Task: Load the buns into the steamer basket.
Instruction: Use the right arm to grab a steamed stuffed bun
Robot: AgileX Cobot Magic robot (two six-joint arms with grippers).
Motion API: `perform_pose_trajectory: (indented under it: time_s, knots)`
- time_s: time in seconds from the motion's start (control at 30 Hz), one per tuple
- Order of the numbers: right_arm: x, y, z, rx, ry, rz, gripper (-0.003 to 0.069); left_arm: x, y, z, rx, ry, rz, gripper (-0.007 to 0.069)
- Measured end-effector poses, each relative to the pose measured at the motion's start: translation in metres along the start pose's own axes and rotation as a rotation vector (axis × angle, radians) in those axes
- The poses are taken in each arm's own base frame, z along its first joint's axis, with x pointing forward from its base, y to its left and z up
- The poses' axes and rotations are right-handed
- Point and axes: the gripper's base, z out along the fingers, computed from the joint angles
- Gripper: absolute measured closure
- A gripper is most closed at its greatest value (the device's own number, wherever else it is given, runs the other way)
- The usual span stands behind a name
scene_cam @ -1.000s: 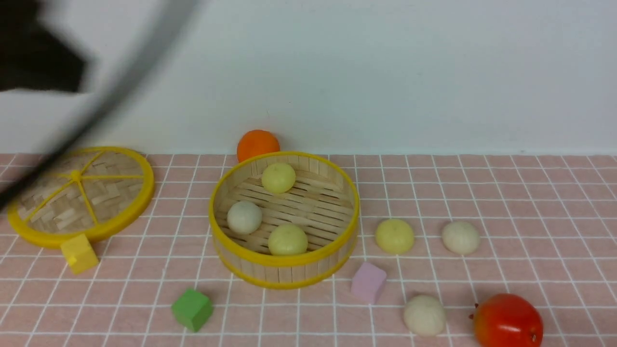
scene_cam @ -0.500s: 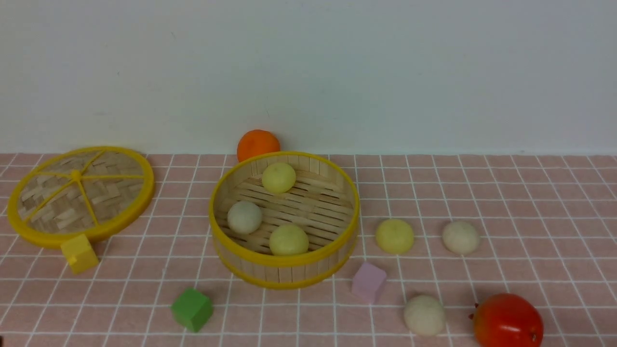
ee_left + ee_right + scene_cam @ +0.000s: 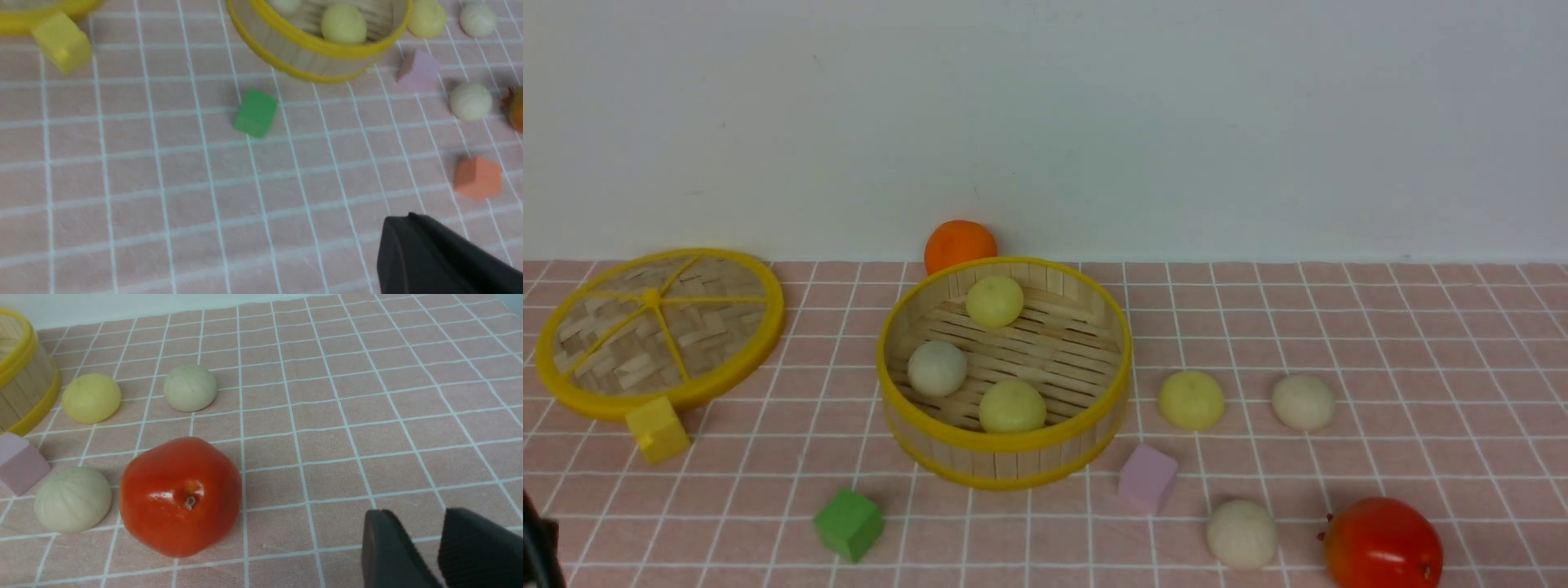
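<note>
Lying outside the steamer basket (image 3: 1005,445), three buns (image 3: 1191,400) are pictured; the left claw (image 3: 402,230) is clenched empty, the released right claw (image 3: 425,522) over empty mat to the right of the red fruit.

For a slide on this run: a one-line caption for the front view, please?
Three buns lie in the steamer basket; three more wait on the mat to its right.

The front view looks forward and slightly down across the desk (image 3: 1421,327) to a pale wall (image 3: 1045,122), with the steamer basket (image 3: 1005,445) at centre frame. The left wrist view looks down from close above the desk and shares the basket's near wall and the green cube (image 3: 256,113) with the front view. The right wrist view sits low and shares the red fruit (image 3: 179,496).
</note>
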Motion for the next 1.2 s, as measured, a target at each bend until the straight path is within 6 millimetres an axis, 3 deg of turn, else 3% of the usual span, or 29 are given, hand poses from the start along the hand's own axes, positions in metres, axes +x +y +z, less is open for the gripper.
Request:
perform_pose_trajectory:
  time_s: [0.1,0.17,0.27,0.37,0.47,0.5,0.53,0.6,0.67,1.2]
  knots:
    - [0.000,0.000,0.000,0.000,0.000,0.000,0.0419,-0.004,0.004,0.006,-0.018,-0.119,0.033,0.0612]
    - [0.000,0.000,0.000,0.000,0.000,0.000,0.0419,0.003,0.015,0.012,-0.040,-0.268,0.028,0.0612]
    - [0.000,0.000,0.000,0.000,0.000,0.000,0.0419,0.014,0.025,0.017,-0.066,-0.346,0.003,0.0612]
    - [0.000,0.000,0.000,0.000,0.000,0.000,0.0419,0.056,0.052,0.034,-0.163,-0.440,-0.067,0.0612]
    - [0.000,0.000,0.000,0.000,0.000,0.000,0.0419,0.078,0.062,0.043,-0.202,-0.464,-0.097,0.0612]
    - [0.000,0.000,0.000,0.000,0.000,0.000,0.0419,0.101,0.073,0.055,-0.235,-0.471,-0.124,0.0612]
    - [0.000,0.000,0.000,0.000,0.000,0.000,0.0419,0.101,0.073,0.055,-0.235,-0.471,-0.124,0.0612]
    - [0.000,0.000,0.000,0.000,0.000,0.000,0.0419,0.137,0.088,0.074,-0.274,-0.445,-0.166,0.0612]
    - [0.000,0.000,0.000,0.000,0.000,0.001,0.0419,0.146,0.090,0.076,-0.282,-0.433,-0.181,0.0612]
    - [0.000,0.000,0.000,0.000,0.000,0.001,0.0419,0.146,0.090,0.074,-0.300,-0.440,-0.077,0.0612]
